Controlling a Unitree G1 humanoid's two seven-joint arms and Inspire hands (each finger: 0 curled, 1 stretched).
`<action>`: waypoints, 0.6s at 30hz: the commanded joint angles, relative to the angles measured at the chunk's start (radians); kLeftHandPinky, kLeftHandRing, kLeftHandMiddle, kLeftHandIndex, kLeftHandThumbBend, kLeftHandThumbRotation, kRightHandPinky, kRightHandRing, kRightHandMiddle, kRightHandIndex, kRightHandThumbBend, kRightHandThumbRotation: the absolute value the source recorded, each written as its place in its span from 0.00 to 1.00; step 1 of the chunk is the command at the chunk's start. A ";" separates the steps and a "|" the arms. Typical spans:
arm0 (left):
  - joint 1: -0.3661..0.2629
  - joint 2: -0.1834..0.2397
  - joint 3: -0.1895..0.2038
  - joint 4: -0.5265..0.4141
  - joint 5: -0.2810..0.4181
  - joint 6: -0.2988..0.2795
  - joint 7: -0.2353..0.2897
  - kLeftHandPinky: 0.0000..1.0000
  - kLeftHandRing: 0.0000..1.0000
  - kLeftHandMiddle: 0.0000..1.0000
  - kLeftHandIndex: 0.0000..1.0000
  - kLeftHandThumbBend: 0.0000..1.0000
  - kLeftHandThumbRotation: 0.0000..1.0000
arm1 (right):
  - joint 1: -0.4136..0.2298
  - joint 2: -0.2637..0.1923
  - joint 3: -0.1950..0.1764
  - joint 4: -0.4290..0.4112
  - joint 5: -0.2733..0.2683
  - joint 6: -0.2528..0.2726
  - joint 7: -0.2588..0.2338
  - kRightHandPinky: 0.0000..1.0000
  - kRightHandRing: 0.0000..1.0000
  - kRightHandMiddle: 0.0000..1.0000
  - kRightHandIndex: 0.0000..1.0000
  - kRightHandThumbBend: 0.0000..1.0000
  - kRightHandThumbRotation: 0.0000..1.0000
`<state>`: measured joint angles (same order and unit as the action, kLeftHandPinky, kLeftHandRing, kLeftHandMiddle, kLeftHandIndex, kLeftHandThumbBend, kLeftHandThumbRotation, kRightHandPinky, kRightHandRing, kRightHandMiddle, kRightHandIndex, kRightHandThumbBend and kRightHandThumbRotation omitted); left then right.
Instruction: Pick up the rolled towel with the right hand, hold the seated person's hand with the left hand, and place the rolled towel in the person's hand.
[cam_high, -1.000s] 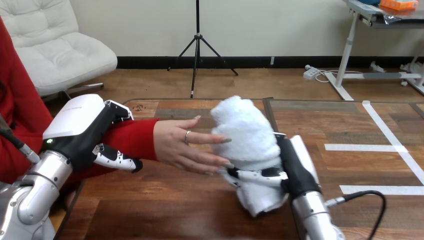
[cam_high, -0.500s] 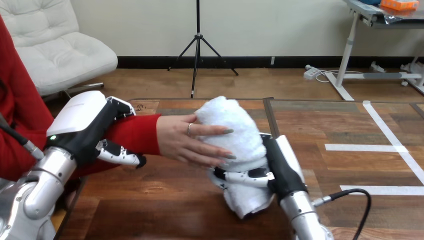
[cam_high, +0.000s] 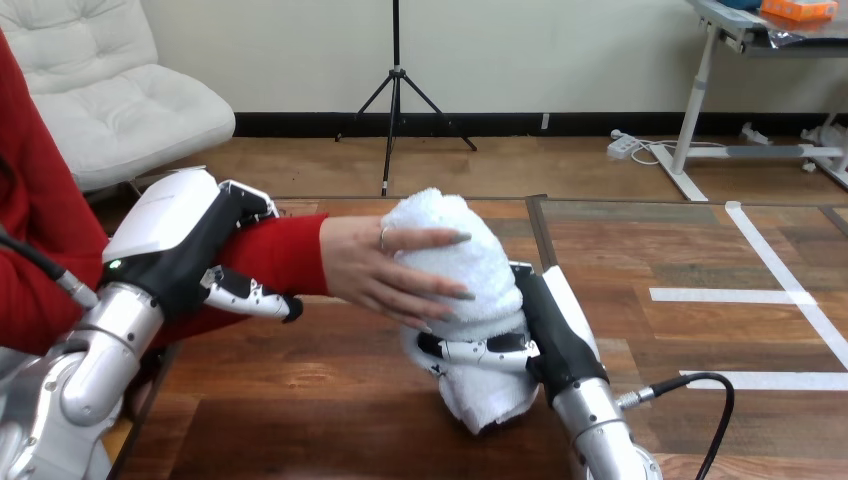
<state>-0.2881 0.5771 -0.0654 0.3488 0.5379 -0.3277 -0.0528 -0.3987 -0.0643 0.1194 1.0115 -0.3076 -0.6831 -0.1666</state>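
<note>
White, fluffy terry, the rolled towel (cam_high: 450, 250) stands nearly upright over the wooden table (cam_high: 300, 400), with our right hand (cam_high: 545, 330) curling its fingers tightly round its lower half. The person's hand (cam_high: 370, 265) lies against the towel's left side, fingers spread over the nap. Our left hand (cam_high: 175, 235) clasps the person's forearm through the red sleeve (cam_high: 285, 255), fingers above, thumb below.

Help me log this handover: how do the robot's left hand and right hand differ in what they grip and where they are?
The left hand clasps the person's red-sleeved forearm; the right hand is curled round the white rolled towel. The left hand is at the view's left, the right hand near its centre. Both are shut on something. The person's hand rests on the towel.
</note>
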 joint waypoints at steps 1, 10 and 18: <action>-0.123 -0.012 0.010 -0.035 -0.028 0.009 0.010 0.31 0.35 0.39 0.38 0.84 0.00 | -0.110 0.025 0.012 -0.098 0.015 -0.044 0.013 0.27 0.32 0.38 0.43 0.68 0.00; -0.133 -0.023 0.005 -0.034 -0.021 0.036 0.011 0.30 0.35 0.39 0.39 0.84 0.00 | -0.097 0.043 0.021 -0.146 0.027 -0.039 0.038 0.26 0.31 0.37 0.43 0.68 0.00; -0.137 -0.027 0.002 -0.041 -0.022 0.046 0.009 0.30 0.35 0.39 0.39 0.84 0.00 | -0.077 0.053 0.033 -0.206 0.031 -0.025 0.059 0.27 0.32 0.37 0.43 0.68 0.00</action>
<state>-0.3177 0.5568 -0.0693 0.3485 0.5371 -0.2860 -0.0532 -0.3985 -0.0513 0.1269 0.9153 -0.2855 -0.6828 -0.1274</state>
